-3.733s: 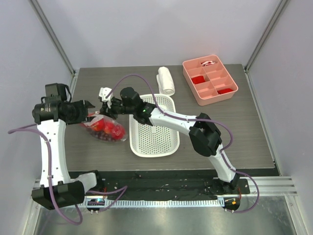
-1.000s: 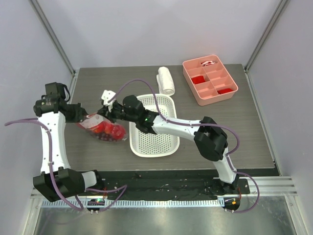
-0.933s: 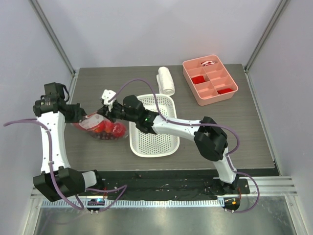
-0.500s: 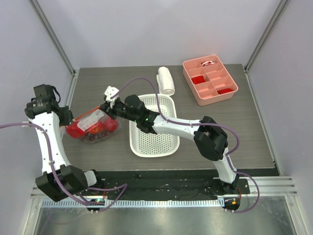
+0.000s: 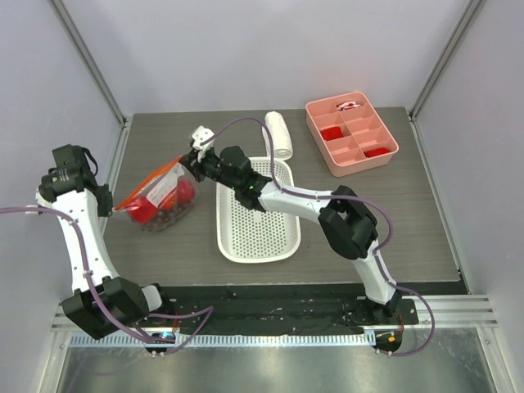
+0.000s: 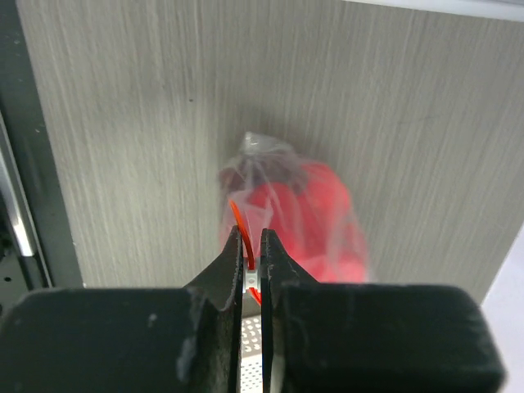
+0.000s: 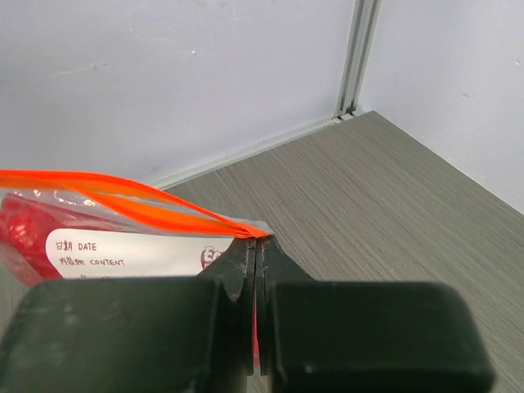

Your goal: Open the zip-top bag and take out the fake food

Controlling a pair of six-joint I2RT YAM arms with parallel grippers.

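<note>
Spanning: zip-top bag [image 5: 160, 193] | left pincer [image 6: 252, 246] pinches one end | right pincer [image 7: 255, 246] pinches other

Robot lab test cell, plain pale panel walls [image 5: 270, 49], aluminium corner post [image 5: 90, 61], grey wood-grain table [image 5: 393, 221], left arm [image 5: 82, 237] and right arm [image 5: 295, 196] bolted to front rail [image 5: 286, 315].

One zip-top bag [image 5: 160, 194], one white basket [image 5: 255, 233], one pink divided tray [image 5: 354, 133], one white roll [image 5: 278, 135].
</note>
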